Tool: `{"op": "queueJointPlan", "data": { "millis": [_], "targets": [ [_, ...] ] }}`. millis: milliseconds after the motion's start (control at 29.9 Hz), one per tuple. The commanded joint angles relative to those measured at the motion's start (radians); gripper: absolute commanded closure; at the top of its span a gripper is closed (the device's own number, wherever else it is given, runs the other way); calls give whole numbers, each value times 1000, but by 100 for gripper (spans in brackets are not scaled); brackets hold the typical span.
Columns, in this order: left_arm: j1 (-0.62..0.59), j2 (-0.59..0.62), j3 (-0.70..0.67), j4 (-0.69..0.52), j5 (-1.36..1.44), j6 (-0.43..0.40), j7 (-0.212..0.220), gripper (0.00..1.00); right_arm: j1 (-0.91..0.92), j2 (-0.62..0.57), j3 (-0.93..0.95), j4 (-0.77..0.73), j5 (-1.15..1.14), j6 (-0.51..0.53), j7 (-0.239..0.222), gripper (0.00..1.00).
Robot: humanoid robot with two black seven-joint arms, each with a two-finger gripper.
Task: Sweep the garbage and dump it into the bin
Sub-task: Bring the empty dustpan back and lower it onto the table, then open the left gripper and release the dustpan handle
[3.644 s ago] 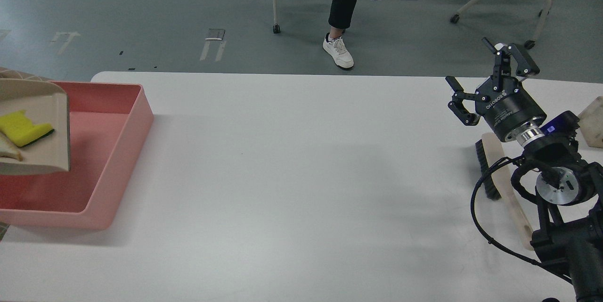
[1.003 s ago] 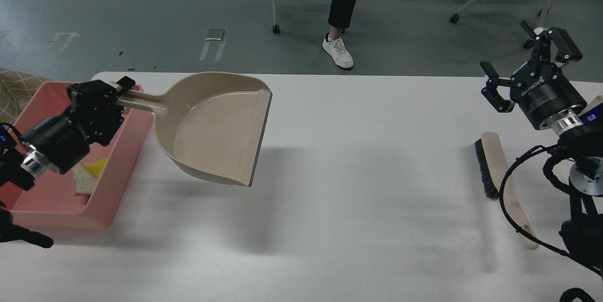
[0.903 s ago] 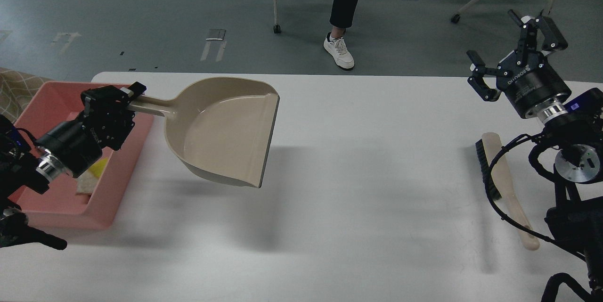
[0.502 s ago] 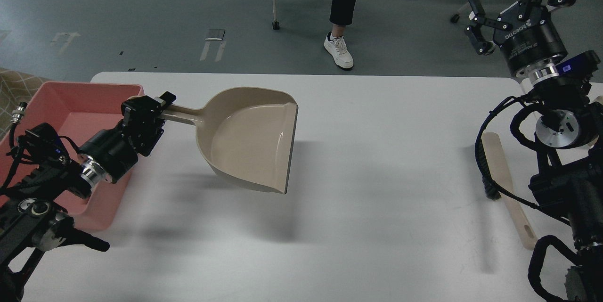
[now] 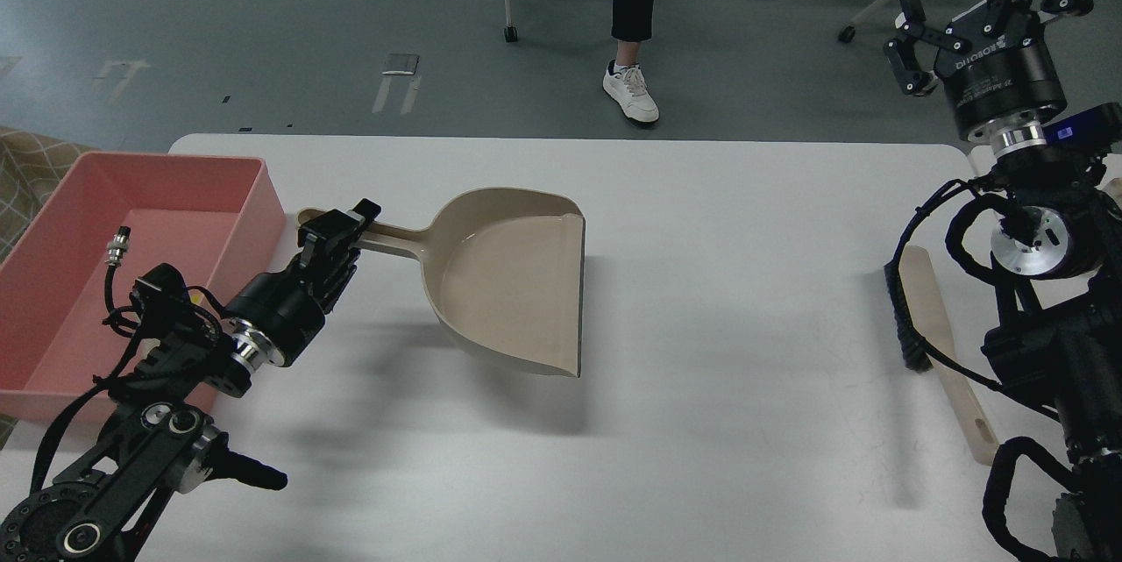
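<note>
The bin (image 5: 66, 299) is a salmon-pink tub at the table's left edge. Only a bit of the garbage shows in it; my left arm covers part of the bin's floor. My left gripper (image 5: 337, 235) is shut on the long handle of the empty beige dustpan (image 5: 517, 281), which is right of the bin and just above the table, its lip pointing right. My right gripper (image 5: 986, 1) is open and empty, raised high at the far right.
A beige brush with black bristles (image 5: 933, 343) lies on the white table (image 5: 745, 264) at the right, partly behind my right arm. A seated person's legs and chairs are on the floor beyond the table's far edge.
My left gripper has carried the empty dustpan right, away from the bin, and lower toward the table. My right gripper has lifted up and away from the brush.
</note>
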Motion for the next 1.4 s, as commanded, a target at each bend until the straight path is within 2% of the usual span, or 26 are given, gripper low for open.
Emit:
{"op": "queueJointPlan", "data": {
  "millis": [0, 234, 468, 602, 802, 1103, 1371],
  "targets": [
    [0, -58, 2, 21, 31, 21, 17, 93, -9, -3, 0, -3, 2, 0, 0, 0],
    [3, -149, 9, 73, 91, 47, 19, 93, -18, -6, 0, 0, 4, 1, 0, 0],
    [-1, -181, 14, 117, 96, 53, 19, 92, -37, -9, 0, 8, 4, 3, 0, 0],
    [-7, -184, 14, 146, 96, 97, 14, 83, -41, -9, 0, 8, 4, 4, 0, 0],
    [-17, -212, 17, 159, 96, 110, 11, 82, -47, -9, 0, 14, 5, 6, 0, 0],
    [-30, -206, 17, 159, 103, 110, 7, 72, -46, -9, 0, 14, 5, 7, 0, 0],
    [-47, -195, 71, 159, 103, 87, -47, 72, -47, -9, 0, 14, 5, 9, 0, 0]
  ]
}}
